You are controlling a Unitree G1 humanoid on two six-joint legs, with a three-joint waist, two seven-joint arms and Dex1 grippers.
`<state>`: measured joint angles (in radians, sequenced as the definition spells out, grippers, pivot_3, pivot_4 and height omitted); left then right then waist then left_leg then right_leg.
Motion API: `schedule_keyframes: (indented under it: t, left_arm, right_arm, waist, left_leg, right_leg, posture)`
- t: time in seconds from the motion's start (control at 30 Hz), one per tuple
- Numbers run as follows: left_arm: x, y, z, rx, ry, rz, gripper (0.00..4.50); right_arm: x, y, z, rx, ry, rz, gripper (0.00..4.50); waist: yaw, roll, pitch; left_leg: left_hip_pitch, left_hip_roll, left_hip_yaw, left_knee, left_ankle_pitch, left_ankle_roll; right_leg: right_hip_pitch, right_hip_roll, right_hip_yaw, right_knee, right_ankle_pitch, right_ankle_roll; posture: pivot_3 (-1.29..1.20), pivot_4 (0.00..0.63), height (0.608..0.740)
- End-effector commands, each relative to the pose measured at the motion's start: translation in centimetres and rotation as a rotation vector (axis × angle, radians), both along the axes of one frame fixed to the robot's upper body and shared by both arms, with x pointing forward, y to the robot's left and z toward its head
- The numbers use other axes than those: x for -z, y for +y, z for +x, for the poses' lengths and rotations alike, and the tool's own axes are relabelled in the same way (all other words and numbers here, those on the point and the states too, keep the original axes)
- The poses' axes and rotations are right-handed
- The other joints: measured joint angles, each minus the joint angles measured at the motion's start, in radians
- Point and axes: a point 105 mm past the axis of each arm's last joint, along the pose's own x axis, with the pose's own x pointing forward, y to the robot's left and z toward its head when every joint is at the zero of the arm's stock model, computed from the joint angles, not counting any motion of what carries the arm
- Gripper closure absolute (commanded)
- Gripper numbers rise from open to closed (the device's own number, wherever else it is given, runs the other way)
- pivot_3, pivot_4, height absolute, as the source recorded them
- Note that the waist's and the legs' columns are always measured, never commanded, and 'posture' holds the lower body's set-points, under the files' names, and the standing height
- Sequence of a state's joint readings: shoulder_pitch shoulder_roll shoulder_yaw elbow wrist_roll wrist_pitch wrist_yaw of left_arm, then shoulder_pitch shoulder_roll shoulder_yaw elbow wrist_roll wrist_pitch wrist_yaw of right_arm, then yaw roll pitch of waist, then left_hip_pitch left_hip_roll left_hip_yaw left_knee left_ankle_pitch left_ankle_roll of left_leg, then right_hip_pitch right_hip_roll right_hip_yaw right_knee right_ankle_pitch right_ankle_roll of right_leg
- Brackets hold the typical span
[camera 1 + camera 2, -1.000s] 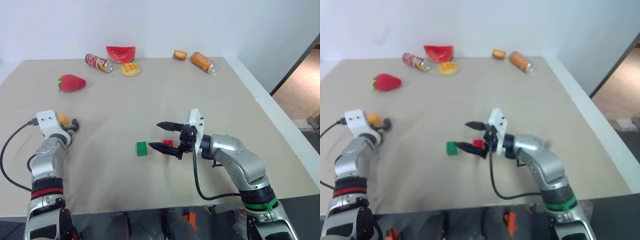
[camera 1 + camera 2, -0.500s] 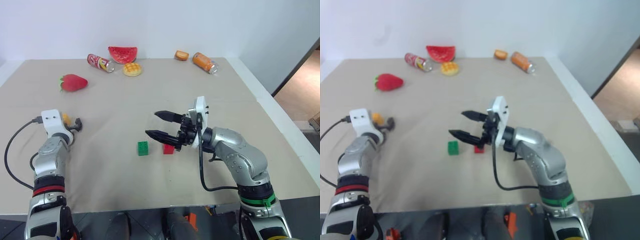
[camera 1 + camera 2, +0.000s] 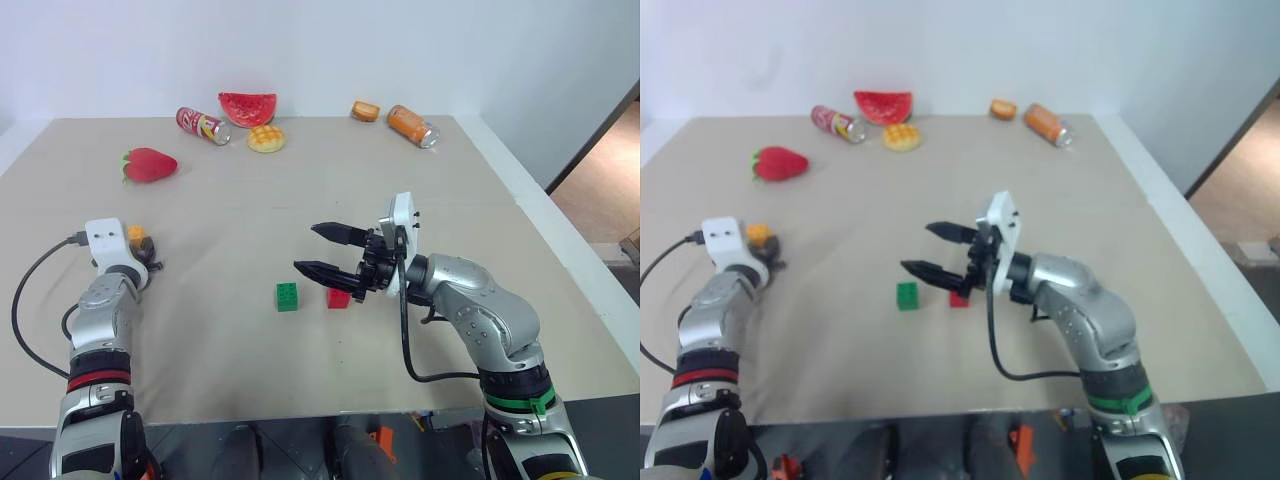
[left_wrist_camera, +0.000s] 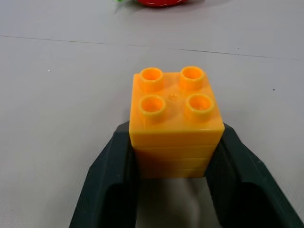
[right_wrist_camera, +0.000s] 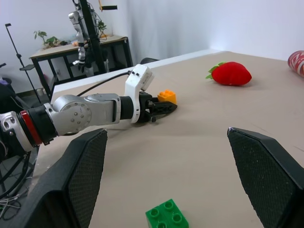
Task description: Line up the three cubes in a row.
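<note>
At the left side of the table (image 3: 420, 190), the left gripper (image 4: 175, 156) is closed on the orange cube (image 4: 175, 121). Near the middle, the green cube (image 3: 287, 297) and the red cube (image 3: 338, 298) lie side by side. Just above the red cube, the right gripper (image 3: 318, 249) is wide and holds nothing.

Left fingers (image 4: 114, 180) clamped together-ward, right fingers (image 3: 322, 268) wide apart.

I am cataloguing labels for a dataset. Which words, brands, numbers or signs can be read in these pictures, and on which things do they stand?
No text can be read.
Red can: printed markings, too small and blurred to read.
Orange can: label too blurred to read.
Orange-yellow cube, green cube, red cube: no lettering seen.
</note>
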<state>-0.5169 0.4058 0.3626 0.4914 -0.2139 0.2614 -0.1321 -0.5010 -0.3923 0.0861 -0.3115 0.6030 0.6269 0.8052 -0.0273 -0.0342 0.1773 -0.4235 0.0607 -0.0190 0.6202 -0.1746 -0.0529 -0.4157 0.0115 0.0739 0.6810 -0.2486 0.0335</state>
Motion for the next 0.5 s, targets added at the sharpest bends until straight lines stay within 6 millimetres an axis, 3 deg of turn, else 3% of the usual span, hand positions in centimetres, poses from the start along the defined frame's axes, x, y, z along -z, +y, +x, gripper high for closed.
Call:
schedule_keyframes:
  t: [0.03,0.17,0.33,0.37,0.43,0.5]
  left_arm:
    - [-0.1,-1.1,0.4,0.062,-0.01,-0.005,3.16]
    - [-1.4,-2.2,1.1,0.167,-0.048,0.075,3.16]
    - [-2.8,-5.9,0.9,0.563,-0.095,0.231,3.16]
    - [-3.0,-7.0,0.1,0.688,-0.118,0.29,3.16]
    - [-3.2,-9.9,-3.5,1.09,-0.165,0.312,3.16]
    - [-2.9,-11.0,-6.1,1.342,-0.142,0.316,3.16]
  right_arm:
    - [-0.4,0.1,-0.3,-0.014,-0.038,-0.003,0.3]
    - [-0.2,0.0,-0.2,-0.012,-0.039,-0.017,0.3]
    - [0.0,-0.1,-0.2,-0.016,-0.044,-0.039,0.3]
    - [0.0,-0.2,-0.2,-0.019,-0.046,-0.043,0.3]
    - [-0.2,-0.6,-0.7,-0.029,-0.049,-0.048,0.3]
    - [-0.4,-1.0,-1.3,-0.045,-0.043,-0.048,0.3]
  waist:
    - [0.0,0.0,0.0]
    - [0.004,0.0,0.0]
    - [0.003,0.0,0.0]
    - [0.002,0.0,0.0]
    - [-0.008,0.0,0.0]
    - [-0.017,0.0,0.0]
  left_leg:
    - [0.0,0.0,0.0,0.0,0.0,0.0]
    - [0.0,0.0,0.0,0.0,0.0,0.0]
    - [-0.002,0.0,0.0,0.0,0.0,0.0]
    - [-0.003,0.0,0.001,0.0,0.0,0.0]
    - [-0.006,0.0,0.002,-0.003,0.0,0.0]
    - [-0.007,0.002,0.001,-0.004,0.0,0.0]
  right_leg:
    - [0.0,0.0,0.0,0.0,0.0,0.0]
    - [0.0,0.0,0.0,0.0,0.0,0.0]
    - [-0.001,0.0,0.0,-0.002,0.0,0.0]
    - [-0.002,0.0,0.0,-0.002,0.0,0.0]
    - [-0.007,0.0,0.001,-0.003,-0.001,-0.001]
    - [-0.009,0.001,0.001,-0.002,-0.003,-0.002]
  posture:
    - [0.0,0.15,0.74]
    - [0.0,0.15,0.74]
    - [0.0,0.15,0.74]
    - [0.0,0.15,0.74]
    - [0.0,0.15,0.74]
    - [0.0,0.15,0.74]
